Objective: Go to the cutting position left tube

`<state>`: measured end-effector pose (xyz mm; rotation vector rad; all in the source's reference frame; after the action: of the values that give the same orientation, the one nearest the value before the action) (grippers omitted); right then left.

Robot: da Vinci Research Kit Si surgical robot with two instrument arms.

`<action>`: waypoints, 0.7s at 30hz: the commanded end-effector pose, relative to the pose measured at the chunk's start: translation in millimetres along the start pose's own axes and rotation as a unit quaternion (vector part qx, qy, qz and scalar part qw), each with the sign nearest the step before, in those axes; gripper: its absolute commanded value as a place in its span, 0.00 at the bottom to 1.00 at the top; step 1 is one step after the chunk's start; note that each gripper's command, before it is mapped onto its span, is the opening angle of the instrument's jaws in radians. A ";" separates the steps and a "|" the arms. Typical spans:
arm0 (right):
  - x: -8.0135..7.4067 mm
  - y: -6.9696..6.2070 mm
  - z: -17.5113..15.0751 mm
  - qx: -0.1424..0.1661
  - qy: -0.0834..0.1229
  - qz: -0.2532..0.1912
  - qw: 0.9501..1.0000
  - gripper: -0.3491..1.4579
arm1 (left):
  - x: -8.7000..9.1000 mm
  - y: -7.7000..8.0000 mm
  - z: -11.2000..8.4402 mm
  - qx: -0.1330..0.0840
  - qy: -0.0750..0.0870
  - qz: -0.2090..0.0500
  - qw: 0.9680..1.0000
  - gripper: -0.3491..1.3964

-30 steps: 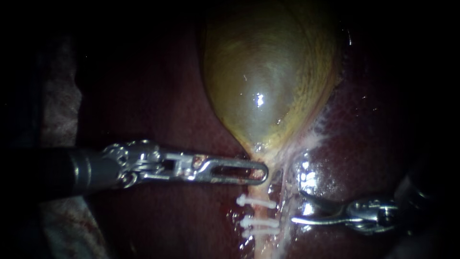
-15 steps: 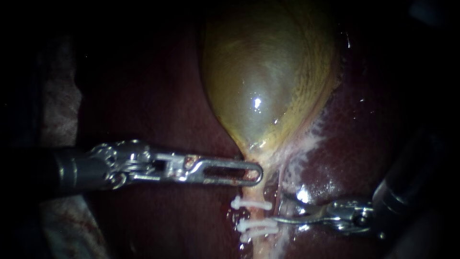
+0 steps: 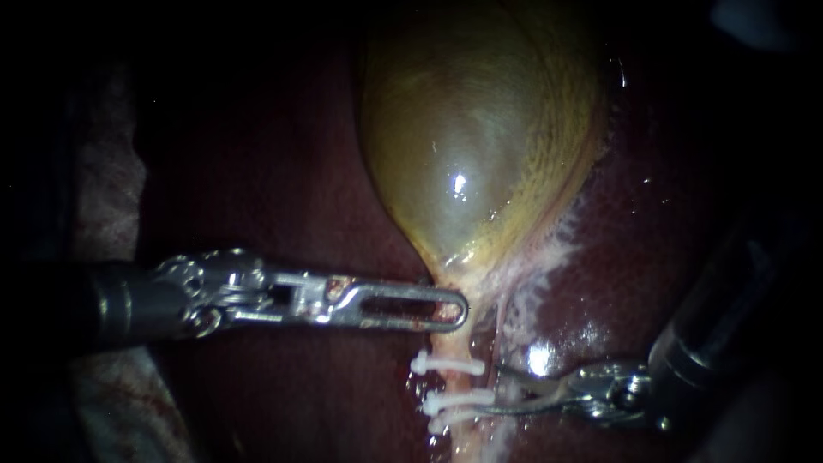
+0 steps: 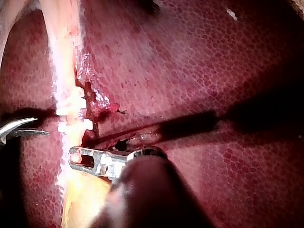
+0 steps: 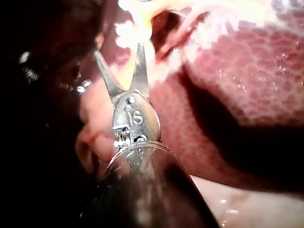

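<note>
- The left tube point(image 3: 453, 381) is running down from the neck of the gallbladder point(image 3: 480, 137) at lower centre, carrying three white clips point(image 3: 447, 364): one above, two close together below.
- The right instrument point(image 3: 482, 390) is slanting in from the right edge, its wrist bent so the tip points level leftward. Its jaws are parted in a narrow V just beside the tube at the gap between clips, probably lining up the cut. The tube is not yet between them.
- The left instrument point(image 3: 459, 309) is lying level from the left, its jaws closed on the gallbladder's neck, apparently keeping the tube taut.
- The liver point(image 3: 634, 257) is lying beneath.
</note>
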<state>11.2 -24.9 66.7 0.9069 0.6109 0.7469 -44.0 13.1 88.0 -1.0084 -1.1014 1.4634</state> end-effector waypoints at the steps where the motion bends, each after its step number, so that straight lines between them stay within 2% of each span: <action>1: 0.0 0.0 0.1 0.000 -0.002 -0.002 1.000 0.90 | 0.0 0.0 0.0 0.000 0.000 0.000 1.000 0.00; 8: 0.1 0.5 0.7 0.001 -0.018 -0.007 1.000 0.83 | 0.1 0.3 -0.2 -0.001 -0.001 0.002 1.000 0.00; 21: 0.7 2.5 1.7 -0.003 -0.026 -0.007 1.000 0.83 | 0.0 0.9 -0.4 -0.001 -0.001 0.004 1.000 0.00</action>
<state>12.1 -24.0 69.7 0.9138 0.5684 0.7092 -43.9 13.1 87.1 -1.0132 -1.1023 1.4697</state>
